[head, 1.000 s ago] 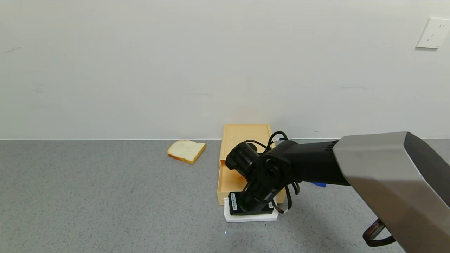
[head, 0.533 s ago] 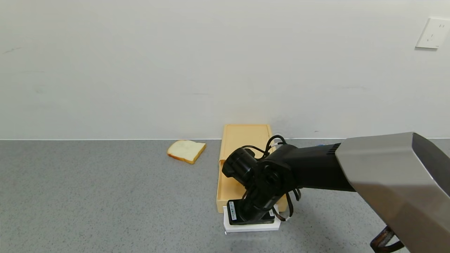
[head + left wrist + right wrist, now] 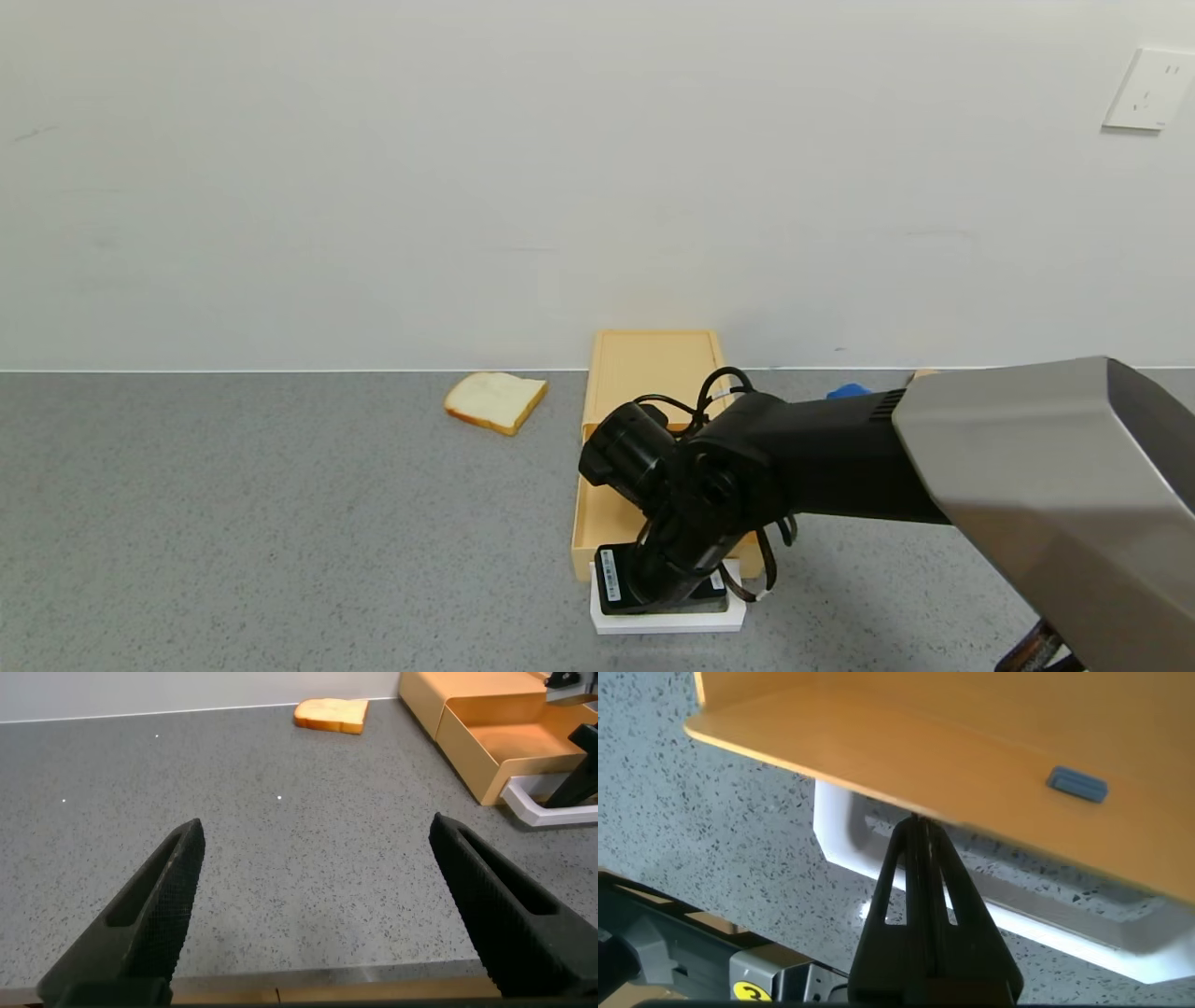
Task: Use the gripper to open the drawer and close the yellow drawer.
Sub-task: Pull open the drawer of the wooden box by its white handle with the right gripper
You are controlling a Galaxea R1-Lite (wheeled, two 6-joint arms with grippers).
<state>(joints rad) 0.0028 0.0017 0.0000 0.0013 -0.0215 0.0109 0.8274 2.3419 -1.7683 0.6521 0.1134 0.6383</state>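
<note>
Right tool (image 3: 924, 835) fingertips pressed together inside the white handle (image 3: 1008, 910) (loop-shaped), directly below the drawer (image 3: 906, 737) front.

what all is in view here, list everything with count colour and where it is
yellow drawer: one, pale yellow-tan, pulled partly out of its casing toward the robot
casing: one, same yellow, flat box against the wall
handle: one, white loop, on the drawer's front
bread slice: one, white with a tan crust, on the counter left of the casing
blue object: one, right of the casing, mostly hidden behind the arm
wall socket: one, white, upper right of the wall
counter: grey speckled
right gripper: black, fingers together inside the handle loop
left gripper: black, open, above the bare counter
</note>
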